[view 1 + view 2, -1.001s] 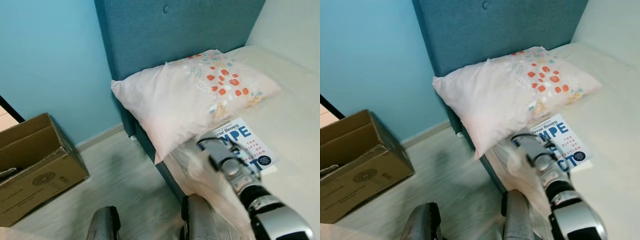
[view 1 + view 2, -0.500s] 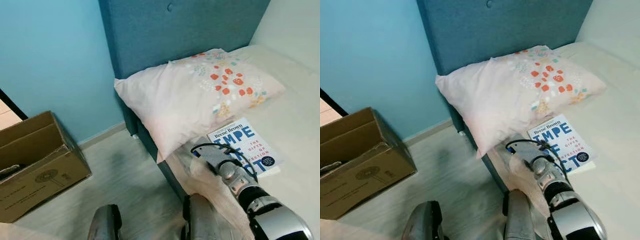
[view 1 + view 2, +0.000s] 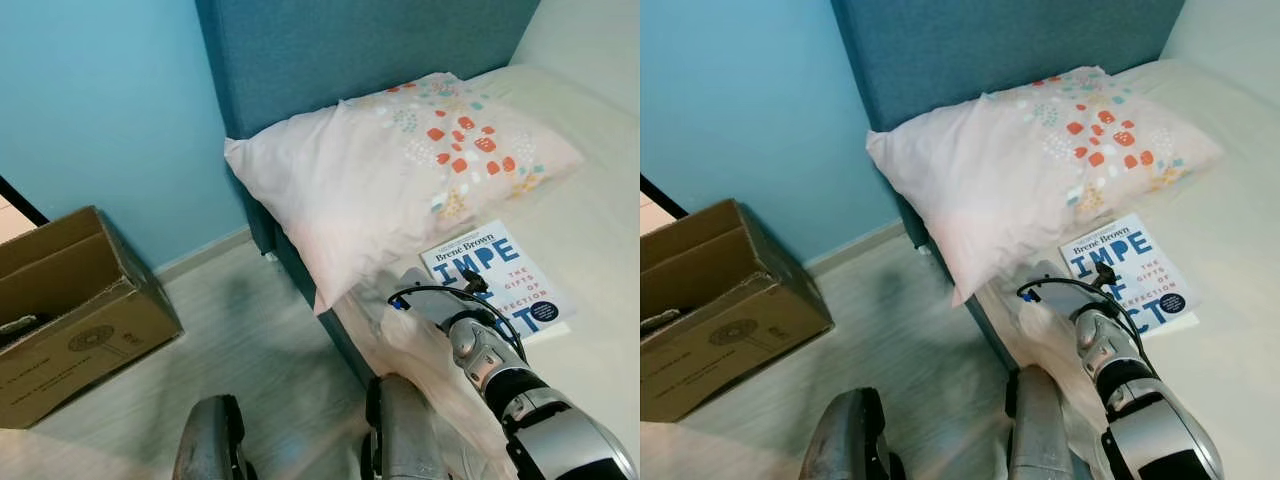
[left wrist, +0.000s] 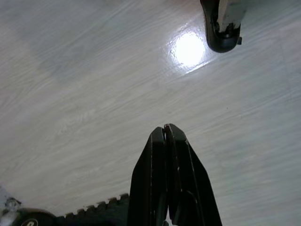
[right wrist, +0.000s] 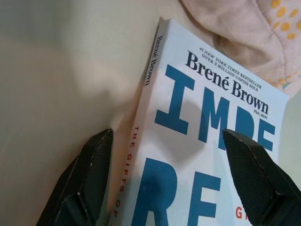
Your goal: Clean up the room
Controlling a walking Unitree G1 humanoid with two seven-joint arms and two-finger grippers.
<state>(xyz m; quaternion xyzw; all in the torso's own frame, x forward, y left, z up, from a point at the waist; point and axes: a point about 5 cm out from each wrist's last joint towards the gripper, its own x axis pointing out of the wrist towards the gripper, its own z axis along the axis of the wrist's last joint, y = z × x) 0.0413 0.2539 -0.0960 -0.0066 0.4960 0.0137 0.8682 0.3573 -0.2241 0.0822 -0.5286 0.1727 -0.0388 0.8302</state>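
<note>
Right wrist view: right gripper poised over book, fingers spread wide, straddling spine edge. Book flat on bed, just beside pillow. Step in hand — book pickup. Next: lower, close on edge. Left gripper idle over floor, fingers pressed together.
</note>
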